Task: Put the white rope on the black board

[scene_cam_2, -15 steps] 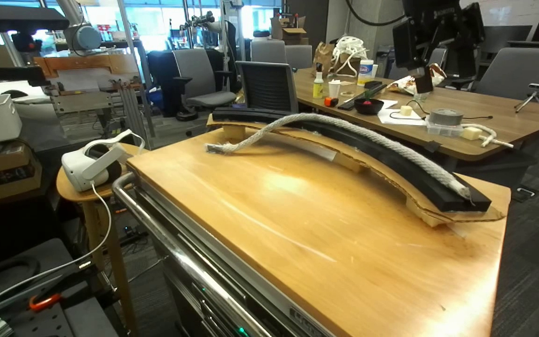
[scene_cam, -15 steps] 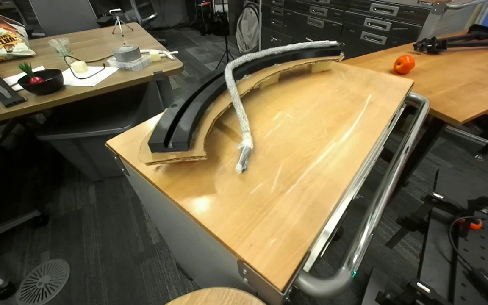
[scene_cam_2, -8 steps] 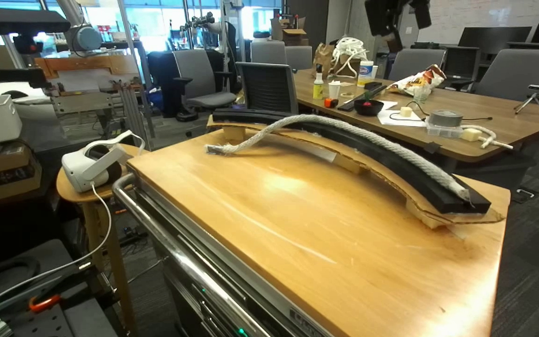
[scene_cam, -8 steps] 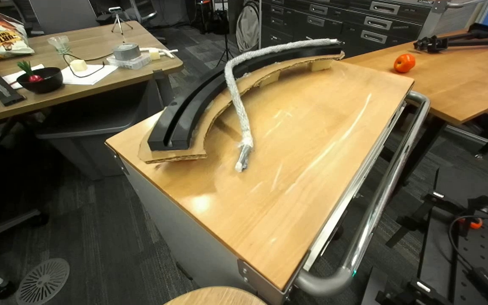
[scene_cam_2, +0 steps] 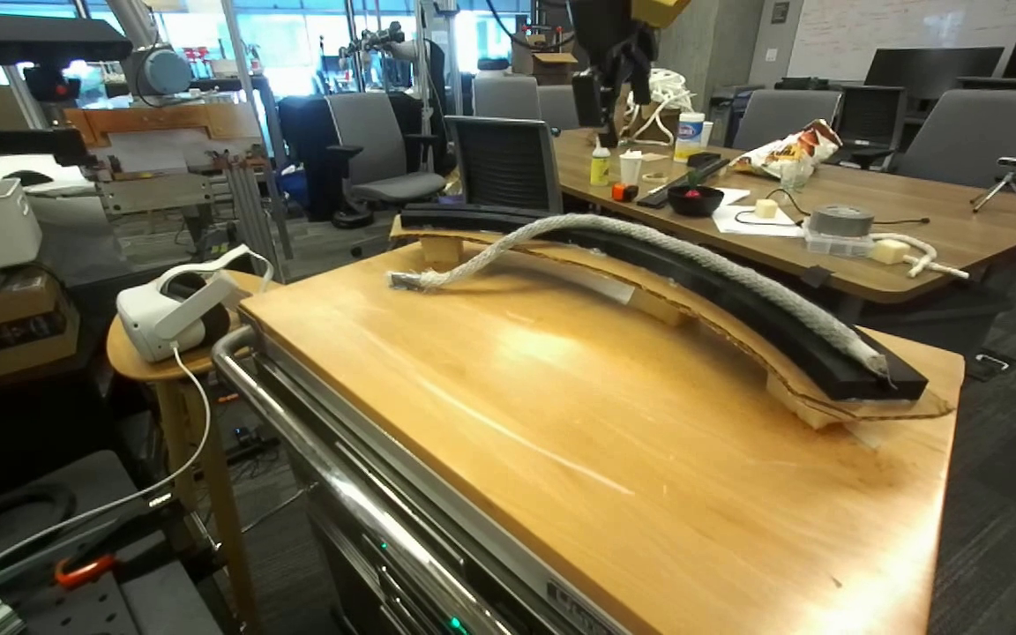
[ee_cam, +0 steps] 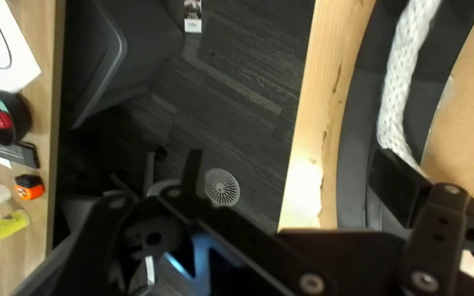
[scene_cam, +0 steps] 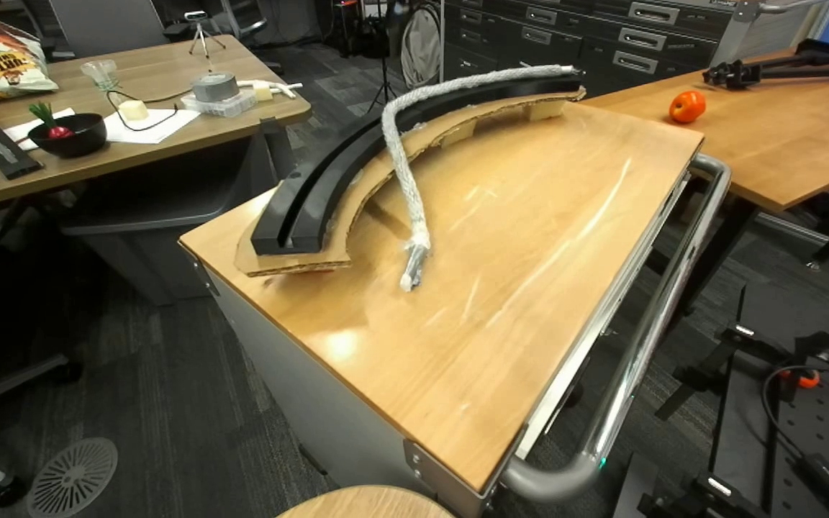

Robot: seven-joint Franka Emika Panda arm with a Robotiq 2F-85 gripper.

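Note:
The pale braided white rope [scene_cam: 401, 162] lies along the black board for part of its length, then bends off the inner edge. Its taped end rests on the wooden tabletop. The rope also shows in an exterior view [scene_cam_2: 649, 236] and in the wrist view [ee_cam: 399, 78]. The black board [scene_cam: 306, 194] is a curved, grooved strip on a cardboard base; the stretch near its one end is bare of rope. It also shows in the wrist view [ee_cam: 352, 139]. My gripper [scene_cam_2: 623, 115] is open and empty, raised above and apart from the rope; its fingers show spread in the wrist view [ee_cam: 290, 172].
The tabletop [scene_cam: 515, 252] belongs to a cart with a chrome handle [scene_cam: 645, 360]. A brown table [scene_cam_2: 931, 212] behind holds a black bowl [scene_cam_2: 695, 202], tape and a chip bag. A stool with a white headset [scene_cam_2: 164, 317] stands beside the cart.
My gripper rises, then comes lower again, moving left in an exterior view towards the bare end of the board. The rope and the board have not moved.

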